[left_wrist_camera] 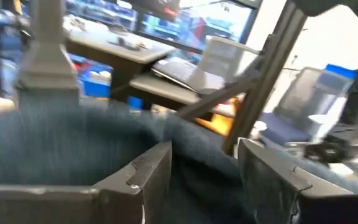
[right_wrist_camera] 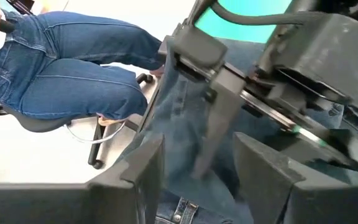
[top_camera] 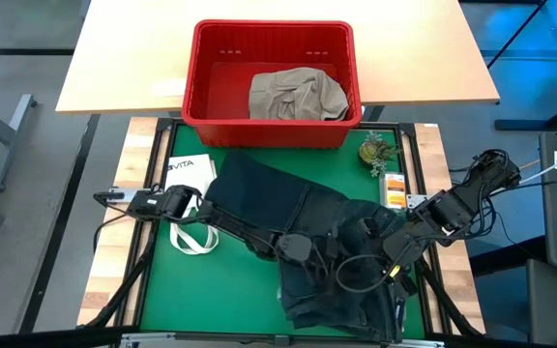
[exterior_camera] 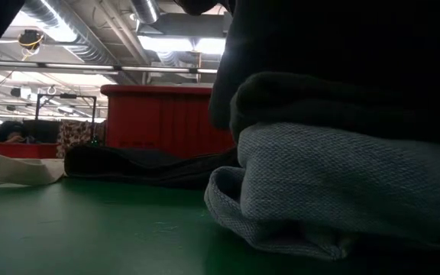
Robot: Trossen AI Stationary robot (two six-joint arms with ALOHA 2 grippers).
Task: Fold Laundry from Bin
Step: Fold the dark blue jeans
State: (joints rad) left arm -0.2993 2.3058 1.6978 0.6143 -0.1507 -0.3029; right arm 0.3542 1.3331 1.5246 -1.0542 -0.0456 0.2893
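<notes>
Jeans (top_camera: 332, 256) mid-mat, both grippers' fingers on them, bin (top_camera: 272, 124) beyond

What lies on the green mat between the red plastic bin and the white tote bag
In the high view, one leg of the dark denim jeans reaches up toward the red plastic bin, beside the white tote bag; otherwise, bare green mat.

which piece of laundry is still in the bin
The khaki-beige garment, crumpled inside the red bin. The dark jeans are out on the green mat, beneath both arms.
</notes>
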